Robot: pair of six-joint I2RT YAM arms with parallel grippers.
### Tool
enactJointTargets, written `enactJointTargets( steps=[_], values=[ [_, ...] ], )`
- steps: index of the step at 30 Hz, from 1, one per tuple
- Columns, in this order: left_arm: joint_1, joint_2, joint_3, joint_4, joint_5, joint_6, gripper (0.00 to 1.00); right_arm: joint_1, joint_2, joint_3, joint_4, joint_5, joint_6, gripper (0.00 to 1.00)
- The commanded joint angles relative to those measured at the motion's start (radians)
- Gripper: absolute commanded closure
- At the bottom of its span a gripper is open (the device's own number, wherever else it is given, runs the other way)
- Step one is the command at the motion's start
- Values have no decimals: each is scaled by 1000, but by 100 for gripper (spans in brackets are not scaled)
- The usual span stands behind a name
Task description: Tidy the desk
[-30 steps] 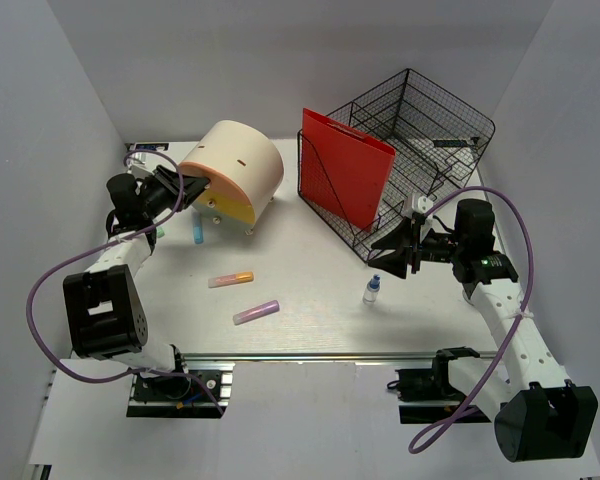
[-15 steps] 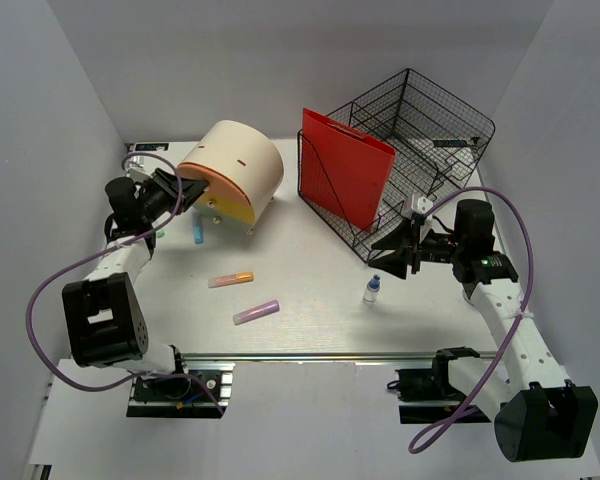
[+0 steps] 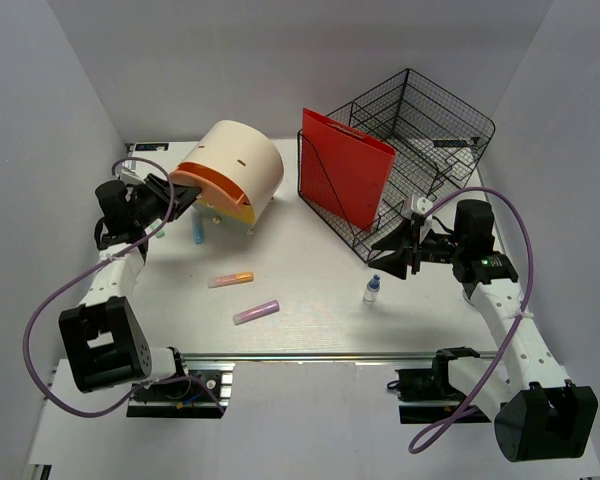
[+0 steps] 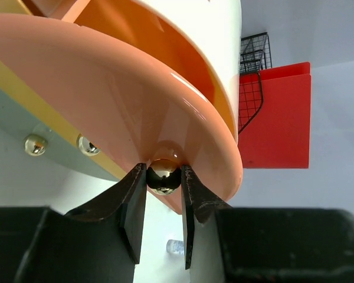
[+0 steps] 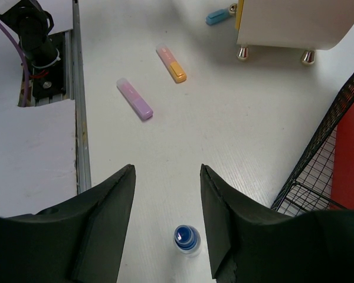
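The white desk [image 3: 310, 265] holds a cream round box [image 3: 242, 160] with an orange front panel [image 3: 205, 185] that stands pulled out from it. My left gripper [image 3: 187, 192] is shut on the panel's metal ball knob [image 4: 163, 175], which shows pinched between both fingers in the left wrist view. My right gripper [image 3: 388, 252] is open and empty, hovering high above a small bottle with a blue cap [image 3: 372, 290], which sits below the gap between my fingers in the right wrist view [image 5: 187, 239]. An orange highlighter [image 3: 231, 279], a purple highlighter [image 3: 256, 311] and a blue highlighter [image 3: 196, 231] lie loose on the desk.
A black wire basket [image 3: 420, 130] with a red folder [image 3: 345, 180] standing in its front slot sits at the back right. A metal rail [image 3: 310, 355] runs along the desk's near edge. Grey walls close in both sides.
My left gripper has drawn back to the left with the knob, and the orange panel has come further out of the box. The right arm has not moved.
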Motion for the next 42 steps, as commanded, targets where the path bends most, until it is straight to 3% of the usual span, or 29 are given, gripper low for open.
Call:
enactJointTargets(
  steps=[1, 16, 18, 19, 21, 22, 26, 32, 42],
  values=[
    [19, -59, 0, -72, -35, 50, 95, 1, -2, 2, 7, -11, -13, 46],
    [58, -127, -12, -163, -61, 89, 98, 1, -4, 0, 7, -9, -13, 46],
    [58, -123, -12, -169, -57, 96, 85, 1, -4, 0, 7, -9, -13, 45],
    [58, -123, -15, -169, -55, 97, 67, 1, -4, 0, 8, -9, -13, 45],
    [67, -120, -15, -169, -52, 101, 52, 1, -4, 0, 7, -9, -13, 44],
    [67, -120, -16, -169, -50, 103, 39, 2, -4, 0, 7, -9, -13, 44],
    [67, -119, -10, -209, -50, 116, 25, -1, -4, -1, 8, -8, -13, 43],
    [67, -153, -6, -267, -64, 139, 20, -1, -4, -1, 4, -6, -21, 41],
    [67, -427, -10, -418, -124, 182, 19, -5, -73, 23, -42, 11, -90, 37]
  ],
)
